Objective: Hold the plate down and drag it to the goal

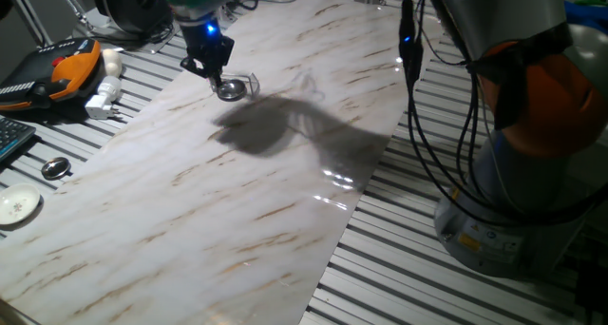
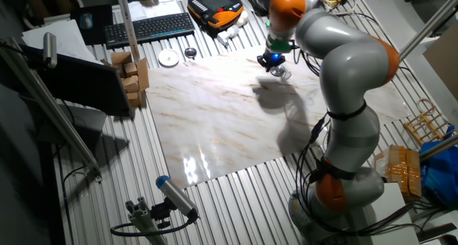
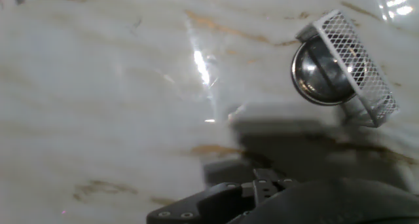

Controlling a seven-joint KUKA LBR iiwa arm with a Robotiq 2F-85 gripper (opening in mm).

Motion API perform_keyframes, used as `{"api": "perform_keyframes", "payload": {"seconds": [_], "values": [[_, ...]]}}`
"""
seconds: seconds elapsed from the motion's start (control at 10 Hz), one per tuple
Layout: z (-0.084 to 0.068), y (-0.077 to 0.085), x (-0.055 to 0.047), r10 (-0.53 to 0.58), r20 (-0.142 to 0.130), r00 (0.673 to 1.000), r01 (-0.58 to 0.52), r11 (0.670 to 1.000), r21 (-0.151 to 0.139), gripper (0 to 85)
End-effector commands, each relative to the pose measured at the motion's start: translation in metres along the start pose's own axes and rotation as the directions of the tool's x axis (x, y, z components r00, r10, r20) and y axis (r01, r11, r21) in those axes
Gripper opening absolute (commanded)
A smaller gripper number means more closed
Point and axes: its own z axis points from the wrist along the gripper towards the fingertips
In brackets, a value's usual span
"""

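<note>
Item: plate (image 1: 231, 88), far end of the marble board (image 1: 237, 201), under my gripper (image 1: 211, 71); fingers shut on nothing. Goal (image 1: 250, 82) touching plate. Broad bare board toward me. Hand view only: mesh-faced goal (image 3: 350, 67) overlapping plate (image 3: 317, 76).

end effector (image 1: 215, 71): upper left of the frame, blue light above it, tip above the plate
plate (image 1: 231, 88): shiny, on the marbled tabletop (image 1: 218, 211), upper left
goal (image 1: 251, 81): clear bracket touching the plate's right side
white disc (image 1: 17, 206): left edge
dark-centred disc (image 1: 55, 168): above the white disc
shadow (image 1: 271, 125): centre, right of the plate
</note>
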Motion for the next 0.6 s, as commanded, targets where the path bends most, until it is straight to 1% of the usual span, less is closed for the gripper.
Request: {"api": "perform_keyframes", "payload": {"seconds": [0.0,0.1,0.2,0.3,0.5], "values": [[-0.0018,0.0001,0.0030,-0.231,-0.008,0.973,0.231,0.973,-0.013,0.0],[-0.0045,0.0003,0.0070,-0.232,-0.002,0.973,0.232,0.973,-0.017,0.0],[-0.0059,-0.0003,0.0091,-0.235,0.006,0.972,0.235,0.972,-0.014,0.0],[-0.0069,-0.0012,0.0093,-0.235,0.015,0.972,0.235,0.972,-0.012,0.0],[-0.0093,-0.0036,0.0093,-0.238,0.020,0.971,0.238,0.971,-0.004,0.0]]}}
